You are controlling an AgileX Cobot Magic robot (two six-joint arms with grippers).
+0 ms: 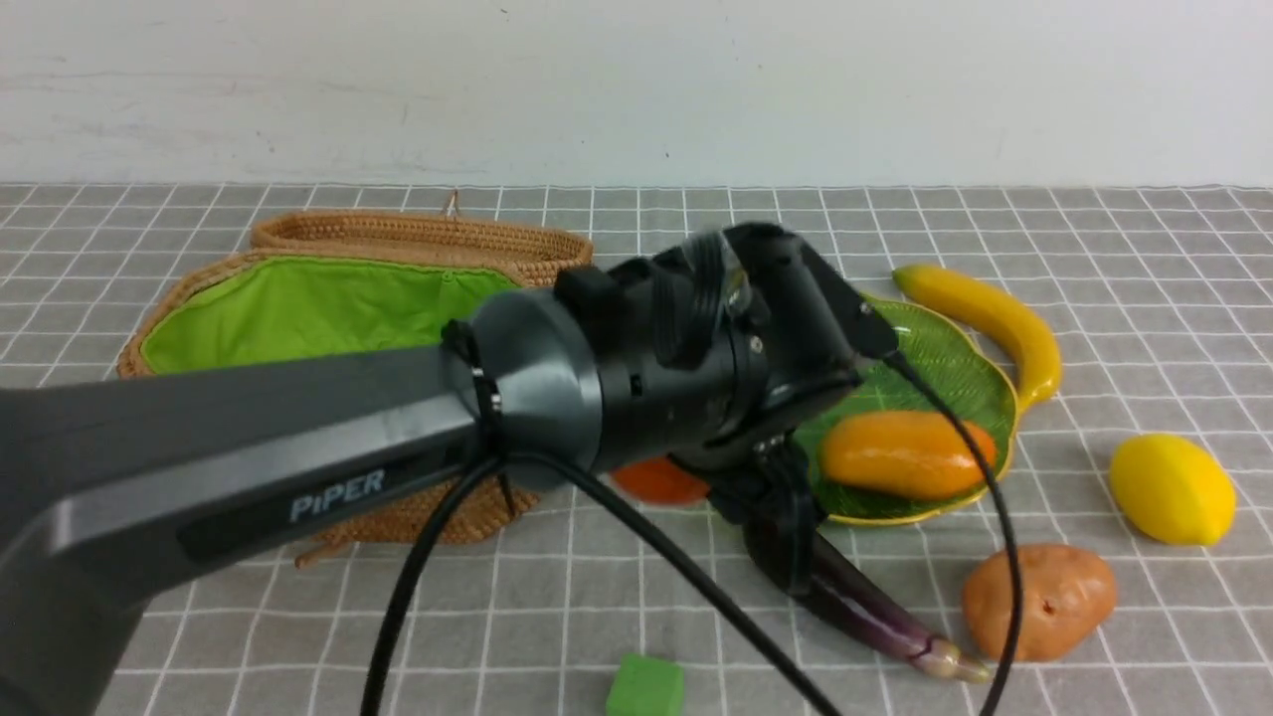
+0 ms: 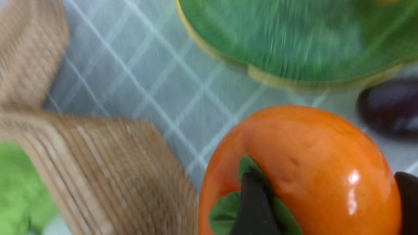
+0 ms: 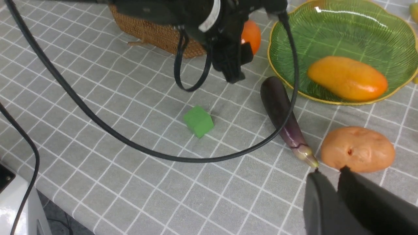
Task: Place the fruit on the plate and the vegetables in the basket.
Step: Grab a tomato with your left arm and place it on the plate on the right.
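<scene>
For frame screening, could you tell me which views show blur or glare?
Left wrist view: basket and plate motion-smeared, persimmon sharper, with one glare spot. Right wrist view: sharp, glare streak on plate. Front view: slight blur on left arm.

1. The checked table cloth [image 1: 298, 636] is grey with a white grid.
2. The leaf-shaped ribbed glass plate [image 3: 343, 29] is translucent green, rimmed yellow-gold.
3. The glossy round toy persimmon [image 2: 310, 156] is orange, leaf top green.
4. The long toy eggplant [image 3: 281, 107] is dark purple (paler, streaked toward the stem).
5. The woven wicker basket [image 2: 114, 169] is tan-brown, lined bright green.

Forward-reaching left arm [image 1: 249, 447]; left hand [image 2: 328, 195] clamps persimmon [image 1: 656, 482]; right hand [image 3: 329, 173] slightly open.
</scene>
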